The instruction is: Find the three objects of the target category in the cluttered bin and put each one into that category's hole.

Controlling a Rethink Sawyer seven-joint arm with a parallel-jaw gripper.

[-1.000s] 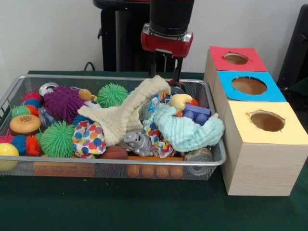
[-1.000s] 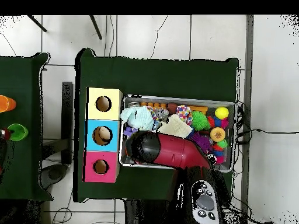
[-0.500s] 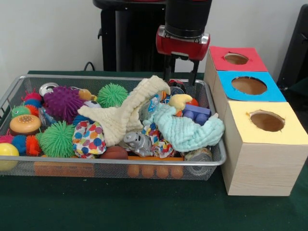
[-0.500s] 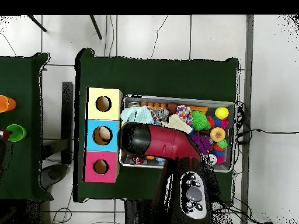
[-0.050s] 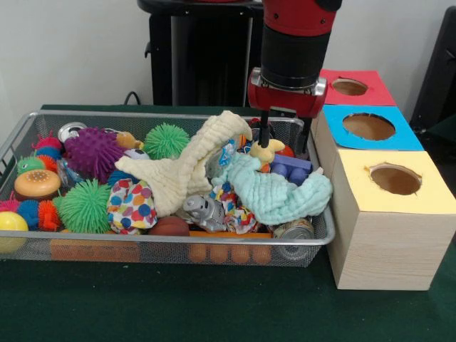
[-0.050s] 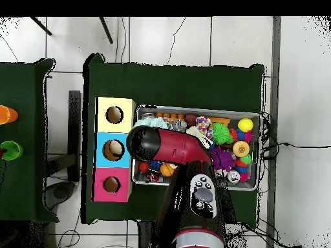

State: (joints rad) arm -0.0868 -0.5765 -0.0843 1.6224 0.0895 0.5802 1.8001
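Note:
My gripper [image 5: 285, 140] hangs open over the right end of the wire bin [image 5: 21, 128], with nothing between its fingers. Just below it lie a yellow toy [image 5: 268, 149], a blue block [image 5: 291, 168] and a mint cloth [image 5: 274, 191]. A cream cloth [image 5: 184, 167] is draped across the bin's middle, and a polka-dot cloth [image 5: 131, 206] lies beside it. A grey toy robot [image 5: 204, 211] and a can [image 5: 294, 229] rest at the front. In the overhead view the arm [image 6: 165, 145] hides the gripper and part of the bin's right end.
Three boxes stand beside the bin, with a red-topped hole [image 5: 349, 87], a blue-topped hole [image 5: 368, 126] and a yellow-topped hole [image 5: 395, 178]. A purple spiky ball [image 5: 92, 152], green spiky balls [image 5: 84, 205], a burger toy [image 5: 37, 184] and a yellow ball [image 5: 10, 226] fill the bin's left.
The gripper has moved right, towards the boxes, and come down lower over the bin's right end. The objects in the bin have not shifted.

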